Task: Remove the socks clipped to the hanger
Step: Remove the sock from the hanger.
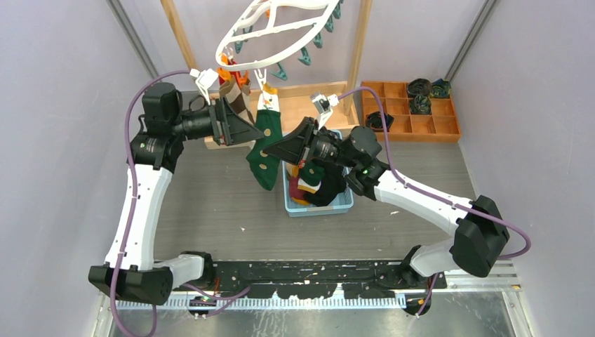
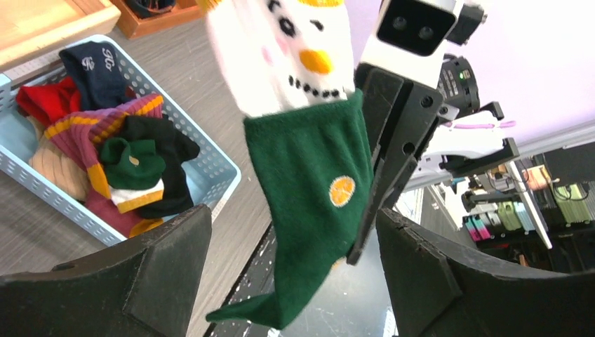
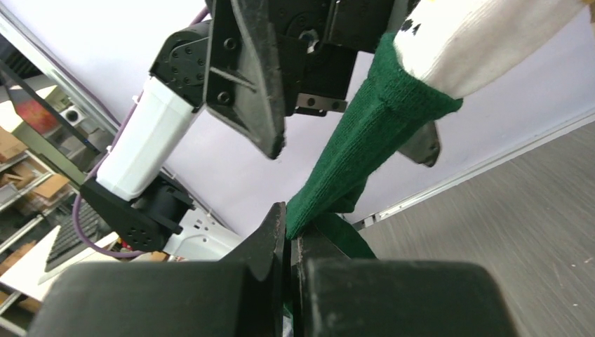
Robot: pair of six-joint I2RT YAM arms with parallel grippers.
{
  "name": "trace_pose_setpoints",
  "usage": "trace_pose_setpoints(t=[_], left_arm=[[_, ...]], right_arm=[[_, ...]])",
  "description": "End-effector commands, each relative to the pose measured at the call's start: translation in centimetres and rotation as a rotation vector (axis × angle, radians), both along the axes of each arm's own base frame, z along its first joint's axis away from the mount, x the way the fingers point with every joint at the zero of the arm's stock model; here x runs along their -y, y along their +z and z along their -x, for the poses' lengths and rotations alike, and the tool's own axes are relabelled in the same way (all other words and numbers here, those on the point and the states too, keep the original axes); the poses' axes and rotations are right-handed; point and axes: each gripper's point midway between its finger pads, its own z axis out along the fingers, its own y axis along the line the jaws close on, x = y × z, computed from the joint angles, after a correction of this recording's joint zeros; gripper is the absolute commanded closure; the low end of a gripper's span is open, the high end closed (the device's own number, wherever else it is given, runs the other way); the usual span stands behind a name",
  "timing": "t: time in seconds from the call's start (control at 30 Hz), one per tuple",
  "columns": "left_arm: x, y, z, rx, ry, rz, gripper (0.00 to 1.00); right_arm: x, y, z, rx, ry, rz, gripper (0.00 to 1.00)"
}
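Green sock [image 1: 266, 144], soft, light and stretchy, hangs clipped at the near edge of the hanger [image 1: 281, 31]; right gripper [image 3: 288, 219] is clamped on its lower part, left gripper [image 1: 248, 131] has jaws apart beside it; best hold is probably the cuff just under the clip.

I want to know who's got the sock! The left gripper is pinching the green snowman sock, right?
Not quite. The right gripper is the one pinching the green snowman sock, as the right wrist view shows. The left gripper is open, with a finger on either side of the sock.
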Motion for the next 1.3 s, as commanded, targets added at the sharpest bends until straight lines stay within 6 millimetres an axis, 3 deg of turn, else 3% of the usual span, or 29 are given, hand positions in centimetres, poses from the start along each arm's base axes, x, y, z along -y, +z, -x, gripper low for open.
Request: trace_pose_setpoints(t=[0.0, 0.2, 0.4, 0.43, 0.6, 0.73, 0.83, 0.97, 1.13, 1.27], left_arm=[[0.3, 1.8, -0.9, 0.057, 0.008, 0.034, 0.14], [0.6, 1.5, -0.4, 0.028, -0.009, 0.051, 0.15], [1.0, 2.0, 0.1, -0.022, -0.03, 0.141, 0.15], [1.1, 2.3, 0.2, -0.016, -0.033, 0.15, 0.19], [1.1, 3.6, 0.2, 0.015, -0.043, 0.165, 0.59], [1.1, 3.5, 0.2, 0.023, -0.038, 0.163, 0.7], [0.9, 3.0, 0.2, 0.029, -0.016, 0.152, 0.8], [0.6, 1.9, 0.2, 0.068, 0.043, 0.086, 0.94], [0.7, 0.0, 0.0, 0.051, 0.075, 0.021, 1.0], [0.9, -1.2, -0.1, 0.051, 0.086, -0.051, 1.0]], right_arm=[[1.1, 3.9, 3.1, 0.039, 0.115, -0.086, 0.99], [1.0, 5.1, 3.5, 0.036, 0.154, -0.109, 0.99], [0.4, 4.2, 3.2, -0.004, 0.167, -0.084, 0.99], [0.2, 4.0, 3.0, -0.014, 0.169, -0.076, 0.98], [-0.6, 2.5, 1.9, -0.07, 0.147, -0.005, 0.84], [-0.6, 1.9, 0.6, -0.104, 0.089, 0.053, 0.74], [0.6, 2.0, -1.9, -0.152, -0.031, 0.081, 0.59], [3.5, 2.8, -6.0, -0.105, -0.347, 0.124, 0.38], [5.7, 5.4, -10.4, -0.089, -0.629, 0.171, 0.3], [5.3, 6.8, -12.4, -0.05, -0.726, 0.234, 0.29]])
